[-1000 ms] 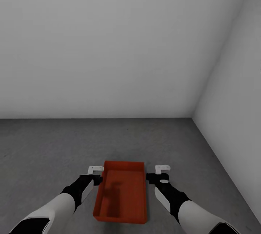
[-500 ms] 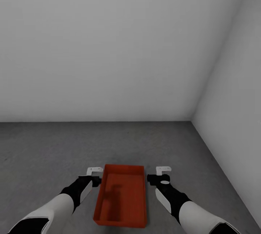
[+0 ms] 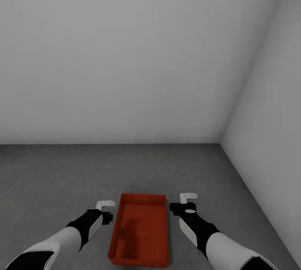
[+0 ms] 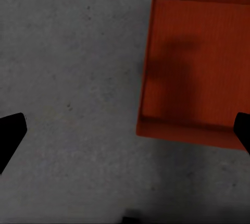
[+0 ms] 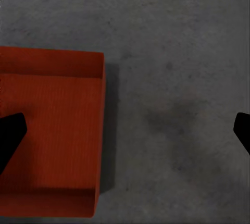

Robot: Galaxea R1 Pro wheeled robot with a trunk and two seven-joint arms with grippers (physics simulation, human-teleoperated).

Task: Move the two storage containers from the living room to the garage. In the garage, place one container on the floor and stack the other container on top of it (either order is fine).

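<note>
One orange-red storage container lies open-topped and empty on the dark grey concrete floor of the garage, straight ahead of me. My left gripper hangs open just left of its far corner, a small gap away from the wall. On the other side, my right gripper is open too, close beside the wall. In the left wrist view the container sits off to one side of the wide-open left gripper. The right wrist view has the container reaching under one fingertip of the open right gripper.
A plain pale grey wall closes the room ahead and a second wall runs along the right, meeting it in a corner. Bare concrete stretches to the left of the container and beyond it.
My left gripper has drawn away leftward from the container's wall. The whole view has shifted slightly, with the floor line lower. The right arm has held still.
</note>
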